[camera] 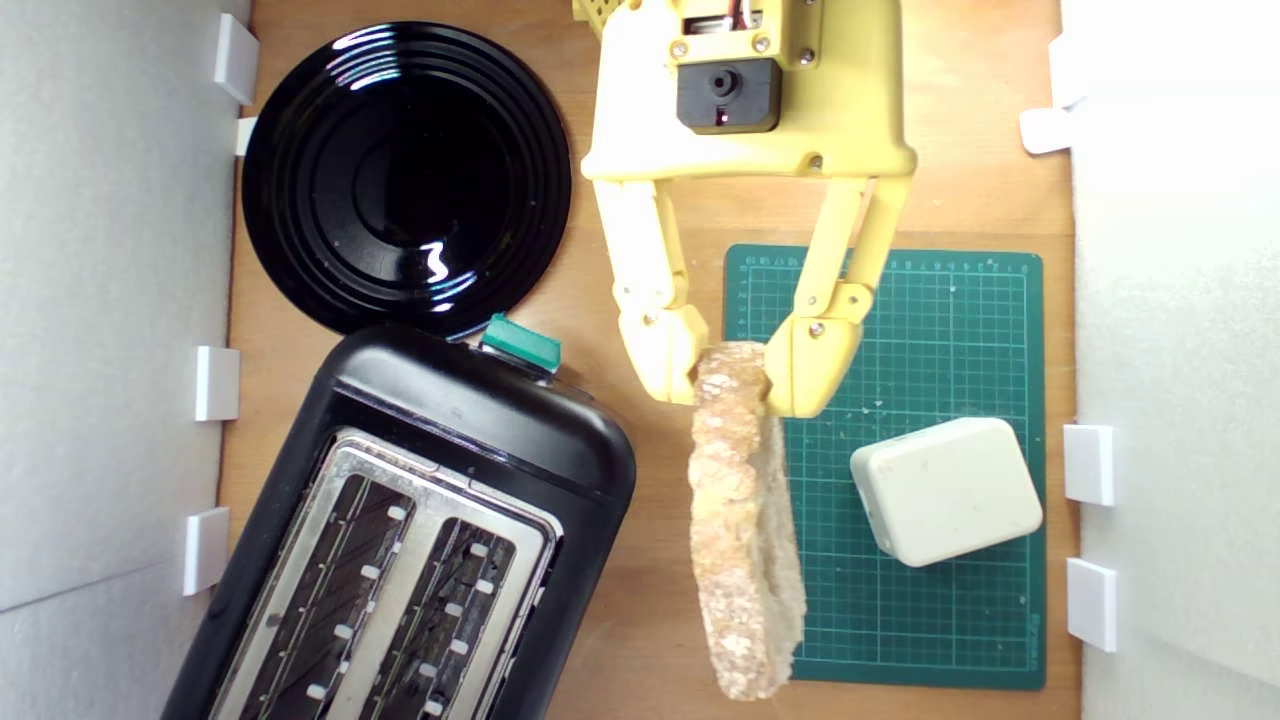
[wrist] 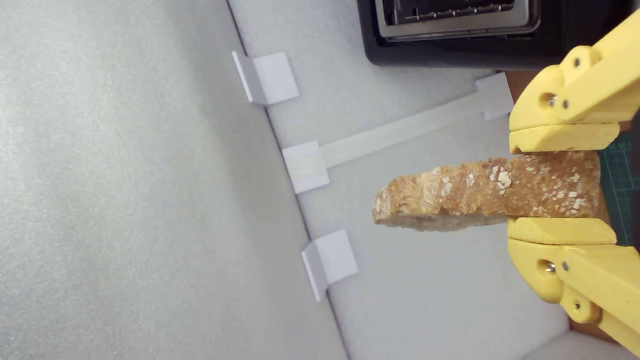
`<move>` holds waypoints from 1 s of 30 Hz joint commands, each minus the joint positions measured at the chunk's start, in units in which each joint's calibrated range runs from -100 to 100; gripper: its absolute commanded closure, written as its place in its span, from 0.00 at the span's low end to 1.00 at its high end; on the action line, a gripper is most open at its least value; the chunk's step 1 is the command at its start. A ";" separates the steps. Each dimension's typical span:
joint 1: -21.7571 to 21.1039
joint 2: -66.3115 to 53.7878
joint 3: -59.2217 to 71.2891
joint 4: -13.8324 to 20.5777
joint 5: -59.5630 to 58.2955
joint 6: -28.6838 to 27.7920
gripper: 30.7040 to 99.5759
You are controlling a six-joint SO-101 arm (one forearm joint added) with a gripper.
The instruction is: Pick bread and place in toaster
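My yellow gripper [camera: 731, 385] is shut on one end of the bread [camera: 740, 520], a rustic slice held on edge with its floury brown crust facing up. The slice hangs over the left border of the green cutting mat [camera: 930, 600] in the exterior view. In the wrist view the bread [wrist: 485, 195] juts out from between the two yellow pads [wrist: 562, 137]. The black toaster [camera: 400, 540] stands at the exterior view's lower left, both silver-rimmed slots empty, its green lever knob [camera: 520, 343] toward the arm. A corner of the toaster [wrist: 450, 30] shows in the wrist view.
A round glossy black plate [camera: 405, 175] lies behind the toaster. A white rounded block [camera: 945, 490] sits on the mat, right of the bread in the exterior view. White foam walls [camera: 110, 300] with clips bound both sides of the wooden table [camera: 650, 600].
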 commanded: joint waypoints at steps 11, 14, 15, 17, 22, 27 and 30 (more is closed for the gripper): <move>11.68 0.98 -15.52 -3.16 16.49 12.53 0.62; 14.83 2.06 -17.97 -3.43 16.49 12.95 0.62; 15.31 2.22 -19.06 -3.34 16.92 12.95 0.62; 15.63 2.72 -19.96 -2.53 17.34 12.95 0.62; 18.29 4.30 -24.05 -2.35 21.52 14.52 0.62; 21.19 7.13 -28.77 -2.44 21.61 14.78 0.62; 22.08 8.80 -31.40 -2.44 21.52 14.78 0.62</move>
